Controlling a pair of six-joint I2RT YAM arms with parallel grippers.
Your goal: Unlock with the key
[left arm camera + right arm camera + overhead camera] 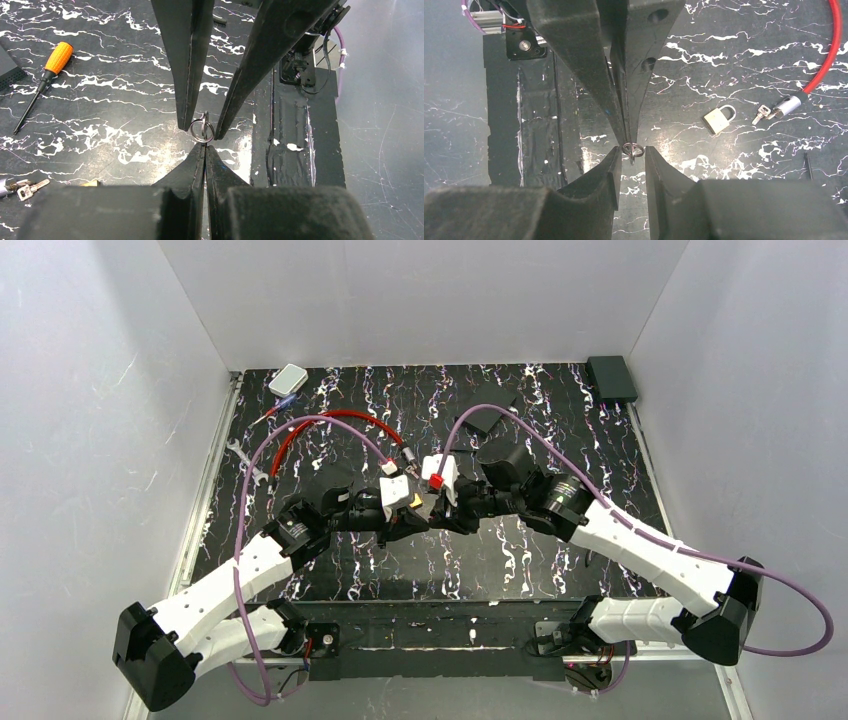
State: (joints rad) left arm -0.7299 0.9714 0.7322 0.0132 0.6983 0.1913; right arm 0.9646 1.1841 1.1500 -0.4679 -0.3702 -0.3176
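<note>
The key (632,159) is a tiny silvery piece on a small ring (632,149), held in the air above the table. My left gripper (205,146) is shut on it, with only the ring (202,128) sticking out past the tips. My right gripper (632,150) faces it tip to tip and is open, one finger close on each side of the ring. In the top view the two grippers (422,518) (446,514) meet mid-table. The small brass padlock (718,119) lies on the table beyond them.
A red cable lock (825,62) with a silver end (788,105) and its own keys (761,114) lies near the padlock. An orange-handled screwdriver (56,57) lies under my right arm; a wrench, a white box (288,379) and a black box (611,377) sit toward the table's edges.
</note>
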